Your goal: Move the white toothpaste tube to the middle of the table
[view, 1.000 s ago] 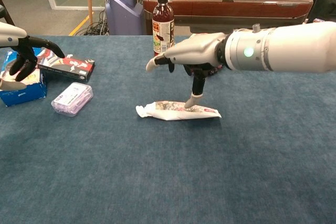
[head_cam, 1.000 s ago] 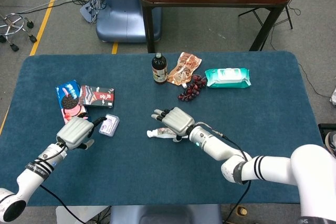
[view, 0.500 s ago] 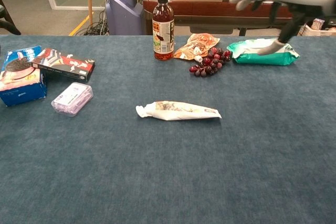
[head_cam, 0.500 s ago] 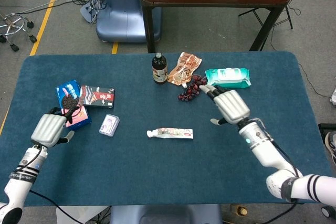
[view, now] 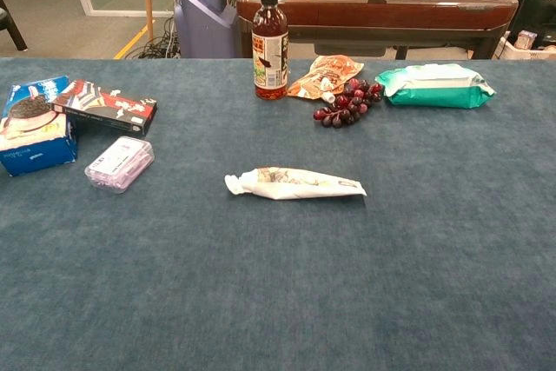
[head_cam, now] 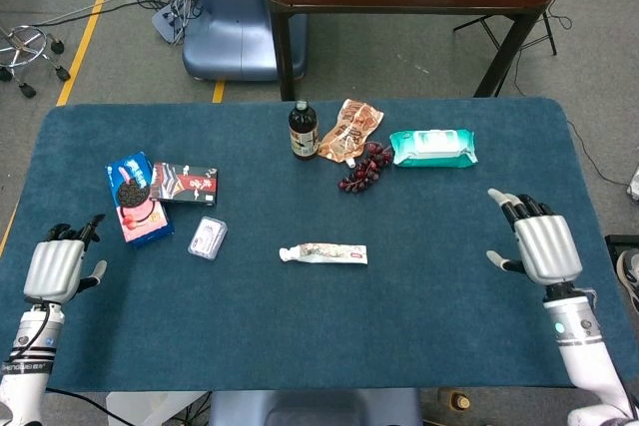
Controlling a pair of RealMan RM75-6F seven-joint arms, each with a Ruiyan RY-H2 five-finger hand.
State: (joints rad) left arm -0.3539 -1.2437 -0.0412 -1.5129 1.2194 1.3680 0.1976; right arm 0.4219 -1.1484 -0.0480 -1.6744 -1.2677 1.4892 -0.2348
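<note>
The white toothpaste tube (head_cam: 323,253) (view: 294,184) lies flat near the middle of the blue table (head_cam: 419,326), its cap end toward the left. Nothing touches it. My left hand (head_cam: 56,263) hovers at the table's left edge, empty, fingers extended. Over at the right edge my right hand (head_cam: 536,241) is also empty with its fingers apart. Both hands are far from the tube and neither shows in the chest view.
At the left lie a blue cookie box (head_cam: 134,196), a dark snack box (head_cam: 185,183) and a small clear packet (head_cam: 208,237). Along the back stand a brown bottle (head_cam: 303,131), a snack pouch (head_cam: 349,128), grapes (head_cam: 365,168) and a green wipes pack (head_cam: 432,147).
My right hand has lifted off the tube and drawn back to the table's right edge. My left hand has drawn back to the left edge. The tube stays where it lay.
</note>
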